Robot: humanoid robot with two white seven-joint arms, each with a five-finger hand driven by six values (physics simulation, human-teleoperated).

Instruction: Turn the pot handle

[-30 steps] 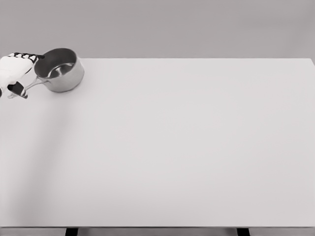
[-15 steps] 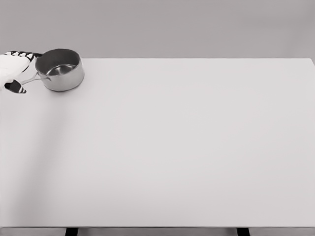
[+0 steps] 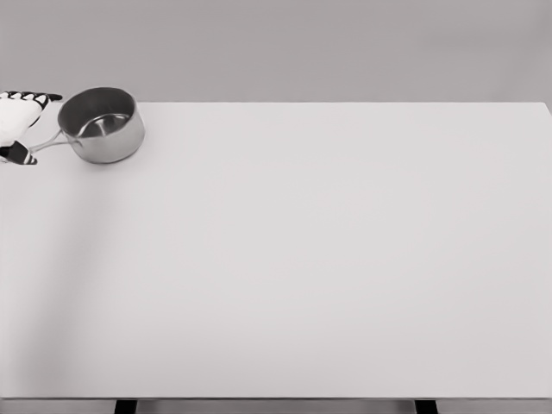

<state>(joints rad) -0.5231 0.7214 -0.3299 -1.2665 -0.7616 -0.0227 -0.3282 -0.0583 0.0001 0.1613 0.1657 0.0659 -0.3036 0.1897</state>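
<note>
Leftward, the left hand has slid toward the frame edge, swinging the saucepan handle along. Fingers look open around the handle's tip. Saucepan sits at the desk's far-left corner, handle pointing left toward that hand.

1. A small round steel saucepan stands upright on the wide flat white desk, in the desk's far left corner, close to the far edge.
2. The saucepan's thin metal handle points left and a little toward the near side, ending near the desk's left edge.
3. The white robot left hand sits at the picture's left border, left of the saucepan, at the outer end of the handle; its fingers reach toward the pan's rim from behind the handle.
4. Below the desk's near edge, two dark legs show, one left, one right.
</note>
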